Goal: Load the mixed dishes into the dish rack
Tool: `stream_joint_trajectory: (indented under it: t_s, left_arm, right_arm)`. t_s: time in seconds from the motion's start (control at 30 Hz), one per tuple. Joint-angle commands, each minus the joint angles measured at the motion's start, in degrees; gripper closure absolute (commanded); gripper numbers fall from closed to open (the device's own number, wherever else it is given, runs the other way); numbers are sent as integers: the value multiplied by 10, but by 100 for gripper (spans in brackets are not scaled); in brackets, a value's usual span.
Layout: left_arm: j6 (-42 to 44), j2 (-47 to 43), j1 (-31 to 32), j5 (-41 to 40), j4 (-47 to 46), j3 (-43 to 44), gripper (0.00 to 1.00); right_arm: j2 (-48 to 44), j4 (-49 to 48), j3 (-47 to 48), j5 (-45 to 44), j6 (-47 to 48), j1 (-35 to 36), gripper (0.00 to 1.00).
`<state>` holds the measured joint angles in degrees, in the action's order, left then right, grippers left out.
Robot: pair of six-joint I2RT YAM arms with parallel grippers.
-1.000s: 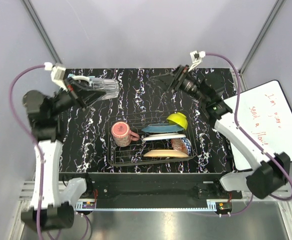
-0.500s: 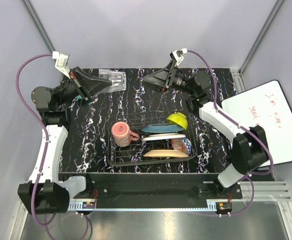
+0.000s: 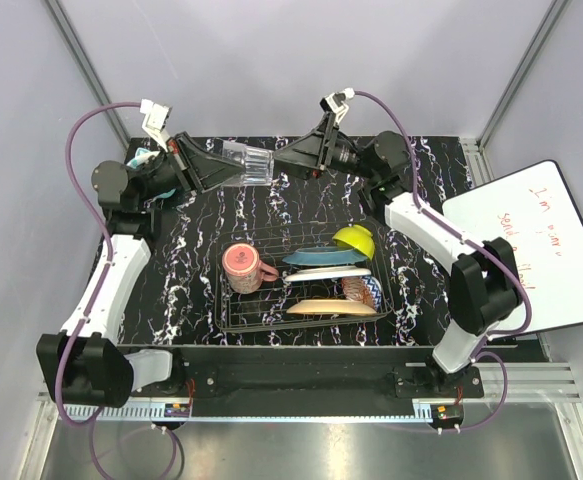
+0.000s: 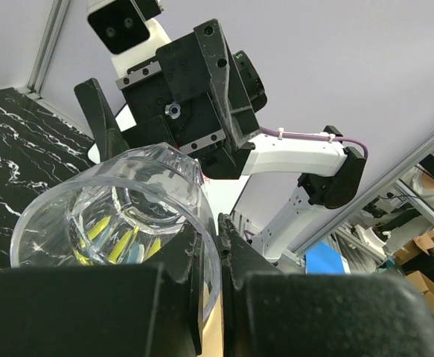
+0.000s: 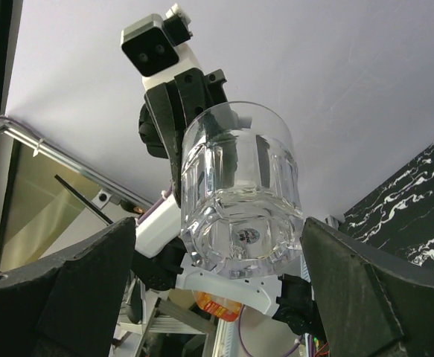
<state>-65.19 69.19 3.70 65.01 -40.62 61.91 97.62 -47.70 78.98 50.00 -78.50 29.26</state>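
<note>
Two left fingers point(image 4: 90, 312) pinch the clear glass point(image 4: 120, 216); wide-spread right fingers point(image 5: 75, 290) face its base.

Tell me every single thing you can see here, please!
glass: one, clear, up in the air over the table's far side
rack: one, dark wire, middle of the table
mug: one, pink, left end of the rack
teal plate: one, blue-green, on edge in the rack
white plate: one, white, beside it
tan plate: one, tan, nearest row
yellow bowl: one, yellow-green, rack's far right corner
patterned bowl: one, blue and white with some red, rack's right end
whiteboard: one, white with red writing, right of the table
table: one, black with white veins
left tool: shut on the glass
right tool: open, facing the glass
</note>
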Motion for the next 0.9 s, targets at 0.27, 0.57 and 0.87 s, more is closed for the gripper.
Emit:
stream_joint_trajectory:
  t_s: [0.27,0.57,0.87]
  left_arm:
    - [25,23,20,-22,-36,58,100]
    - [45,37,32,-25,-24,59,100]
    - [81,25,34,-11,7,28,100]
  right_arm:
    - [30,80,78,56,39,18,0]
    - [57,55,105,61,27,29,0]
    - [78,3,102,62,-18,26,97]
